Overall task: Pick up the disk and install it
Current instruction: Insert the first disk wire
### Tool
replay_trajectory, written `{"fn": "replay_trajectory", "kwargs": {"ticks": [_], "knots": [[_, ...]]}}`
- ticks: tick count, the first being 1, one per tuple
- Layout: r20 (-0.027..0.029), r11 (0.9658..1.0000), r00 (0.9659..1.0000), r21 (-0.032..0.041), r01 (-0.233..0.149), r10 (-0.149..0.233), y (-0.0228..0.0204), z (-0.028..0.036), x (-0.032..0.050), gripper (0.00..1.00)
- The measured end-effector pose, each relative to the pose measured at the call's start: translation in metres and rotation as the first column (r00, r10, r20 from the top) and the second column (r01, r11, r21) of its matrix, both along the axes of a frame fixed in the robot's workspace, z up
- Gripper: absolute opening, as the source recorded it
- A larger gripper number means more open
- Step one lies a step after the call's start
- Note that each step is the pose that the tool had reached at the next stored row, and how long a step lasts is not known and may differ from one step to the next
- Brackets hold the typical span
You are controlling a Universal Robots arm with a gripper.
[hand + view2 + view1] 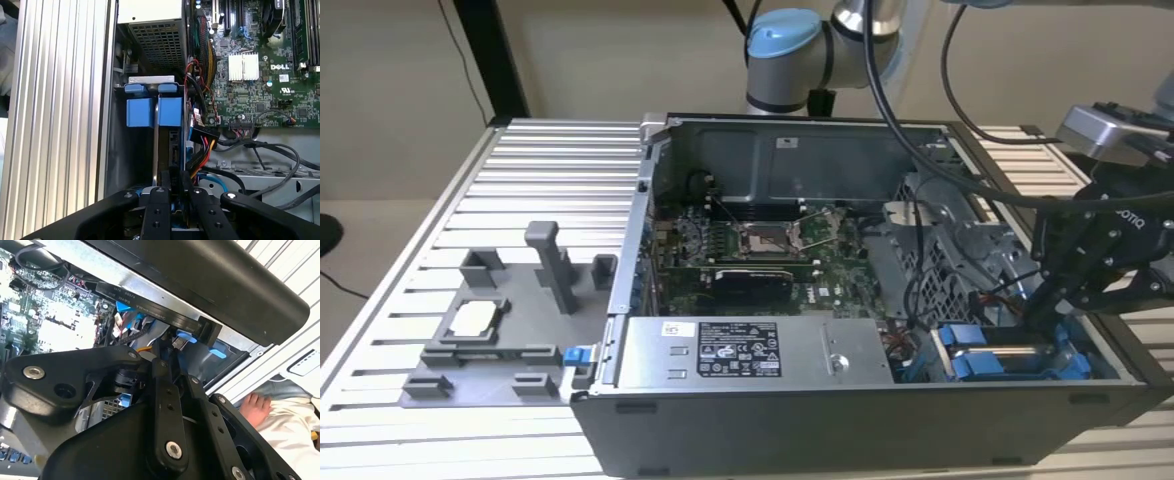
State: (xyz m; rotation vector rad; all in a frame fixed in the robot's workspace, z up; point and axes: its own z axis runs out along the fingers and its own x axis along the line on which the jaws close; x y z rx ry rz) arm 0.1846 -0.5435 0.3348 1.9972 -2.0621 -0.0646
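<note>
In the exterior view, an open computer case (pixel 854 430) lies on a slatted table (pixel 520 180). Inside the case are a motherboard (pixel 761 250), a large grey box (pixel 747 350) along the near wall, and a drive bay (pixel 923 345) in the corner toward the exterior view's right. The disk (pixel 987 362), with its blue bracket, sits in that bay. Outside the case, on the exterior view's left, a grey tray (pixel 494 380) carries a small silver chip (pixel 474 318). The gripper (pixel 1047 320) reaches down into the bay corner onto the disk.

In the second wrist view, the gripper (pixel 172 347) has its fingers drawn close together just under the case's rim, with blue plastic pieces (pixel 187 336) just beside the tips. A person's foot (pixel 255 407) rests outside the case.

In the first wrist view, the disk (pixel 170 112) stands on edge in the bay, beside a second blue bracket (pixel 140 112) and between the case wall and a bundle of cables (pixel 200 150). The gripper (pixel 171 182) is closed at the disk's near end. The motherboard (pixel 260 85) lies beyond the cables.
</note>
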Motion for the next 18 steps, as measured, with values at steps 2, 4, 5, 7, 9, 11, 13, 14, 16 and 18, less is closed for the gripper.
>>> {"fn": "replay_trajectory", "kwargs": {"ticks": [2, 4, 5, 7, 9, 11, 13, 14, 16, 18], "knots": [[0.0001, 1.0, 1.0, -0.0001, 0.0, 0.0, 0.0, 0.0, -0.0004, 0.0], [0.0001, 1.0, 1.0, -0.0001, 0.0, 0.0, 0.0, -0.0001, -0.0007, 0.0], [0.0001, 1.0, 1.0, -0.0002, 0.0, 0.0, 0.0, -0.0001, -0.0007, 0.0], [0.0002, 1.0, 1.0, -0.0005, 0.0, 0.0, 0.0001, -0.0007, -0.0008, 0.0], [0.0005, 1.0, 1.0, -0.0009, 0.0, 0.0, 0.0, -0.002, -0.0008, 0.0], [0.0013, 1.0, 1.0, 0.0017, 0.0, 0.0, 0.0, -0.0054, -0.0007, 0.0], [0.0013, 1.0, 1.0, -0.0003, 0.0, 0.0, -0.0003, -0.0072, -0.0008, 0.0], [0.0015, 1.0, 1.0, -0.0014, 0.0, 0.0, -0.0005, -0.0079, -0.0008, 0.0], [0.0016, 1.0, 1.0, -0.001, 0.0, 0.0, -0.0007, -0.0095, -0.0008, 0.0], [0.0019, 1.0, 1.0, -0.0007, 0.0, 0.0, -0.0007, -0.0118, -0.001, 0.0]]}}
